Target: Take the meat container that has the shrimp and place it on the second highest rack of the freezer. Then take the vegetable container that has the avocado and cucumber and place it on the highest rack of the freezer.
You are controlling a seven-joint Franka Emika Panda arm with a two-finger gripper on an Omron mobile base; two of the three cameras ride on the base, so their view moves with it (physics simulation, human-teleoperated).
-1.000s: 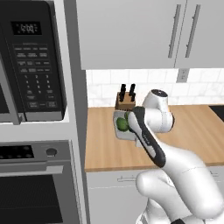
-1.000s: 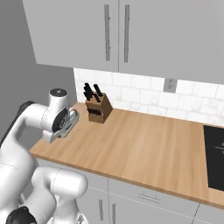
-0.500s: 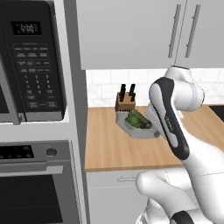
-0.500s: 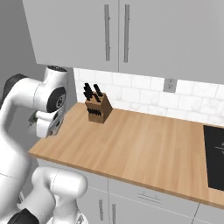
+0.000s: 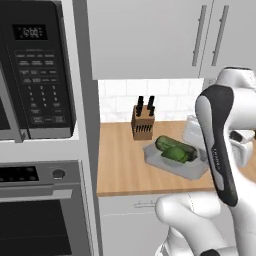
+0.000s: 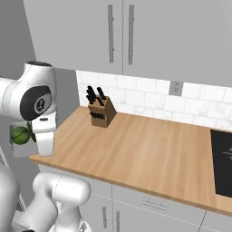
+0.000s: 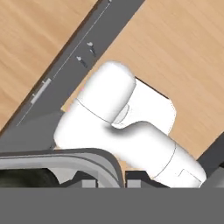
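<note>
Wooden tabletop (image 6: 149,149) below, knife block (image 5: 142,124) behind. I see vegetable container (image 5: 175,159) with cucumber (image 5: 175,145), avocado (image 6: 20,134) now lifted further off, swung outward. Hand grip state: cannot tell. Freezer carry underway.

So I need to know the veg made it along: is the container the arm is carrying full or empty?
Loaded: the container holds the cucumber and the avocado; the right base view shows the avocado beside the arm.

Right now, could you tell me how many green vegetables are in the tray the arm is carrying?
2: the cucumber lies along the far side of the tray, and the avocado sits just in front of it. The arm may hide more.
</note>
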